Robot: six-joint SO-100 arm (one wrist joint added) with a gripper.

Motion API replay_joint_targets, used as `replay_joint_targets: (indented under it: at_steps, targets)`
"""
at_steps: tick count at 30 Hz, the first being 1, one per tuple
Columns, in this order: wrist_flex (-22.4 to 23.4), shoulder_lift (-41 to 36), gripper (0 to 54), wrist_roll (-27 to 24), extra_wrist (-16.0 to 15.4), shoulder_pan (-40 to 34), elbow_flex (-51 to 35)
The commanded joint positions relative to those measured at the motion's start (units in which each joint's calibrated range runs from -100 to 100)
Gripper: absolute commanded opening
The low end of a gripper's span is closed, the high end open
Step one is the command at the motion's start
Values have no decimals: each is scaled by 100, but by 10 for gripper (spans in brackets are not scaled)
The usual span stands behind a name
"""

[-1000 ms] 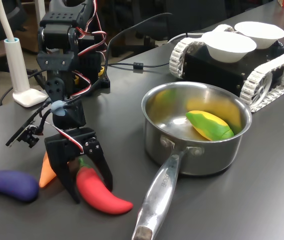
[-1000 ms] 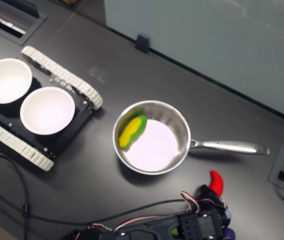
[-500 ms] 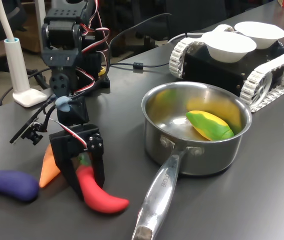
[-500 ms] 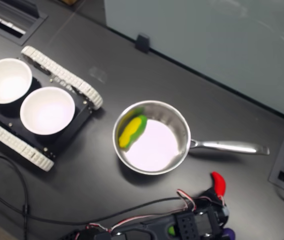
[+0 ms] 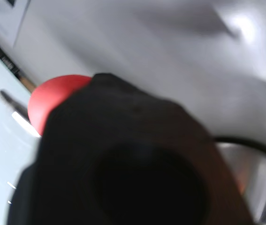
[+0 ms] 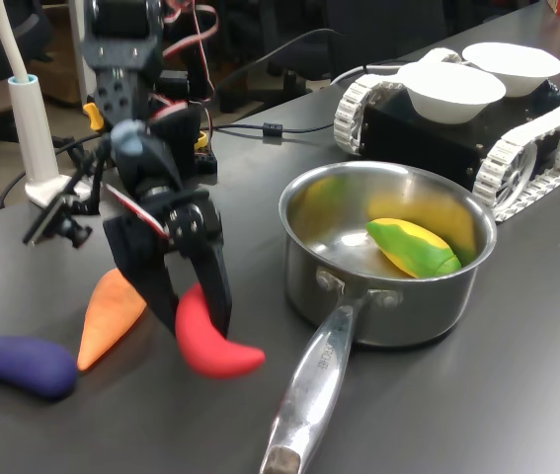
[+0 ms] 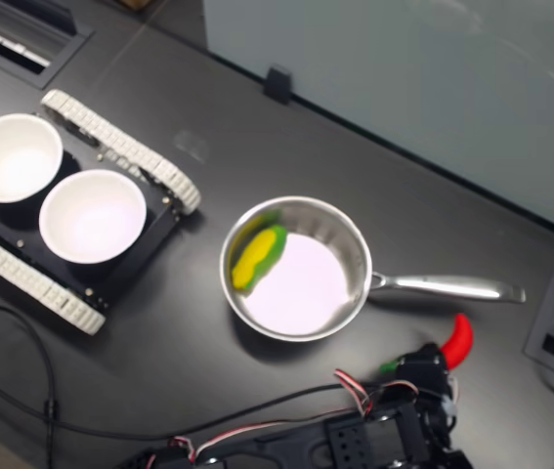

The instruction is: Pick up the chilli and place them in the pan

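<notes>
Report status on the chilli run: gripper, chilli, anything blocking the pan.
Gripper shut on chilli, clear of the table. Pan holds a yellow-green toy; room left. Pan handle lies close beside the chilli.

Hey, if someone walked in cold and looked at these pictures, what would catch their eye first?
Probably the smooth red toy chilli, clamped in the black gripper and off the dark table in the first exterior view. On that view's right stands the shiny stainless-steel saucepan, holding a yellow-and-green toy vegetable. Behind it, two white bowls sit on a tracked vehicle.
</notes>
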Motion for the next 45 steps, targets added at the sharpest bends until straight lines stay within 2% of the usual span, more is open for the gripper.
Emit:
replay_joint_targets:
  at_steps: [1,7,16,21,33,45]
  targets:
    - [21,-990,0,-352,-178,-85,-735]
    - [148,-1513,0,-635,-195,-245,-798]
    - [21,-2305,0,-1411,-195,-463,-716]
    - [21,-2601,0,-1675,-187,-521,-716]
    - [38,-2997,0,-2335,-187,-624,-726]
    - [21,-3343,0,-2989,-195,-1002,-317]
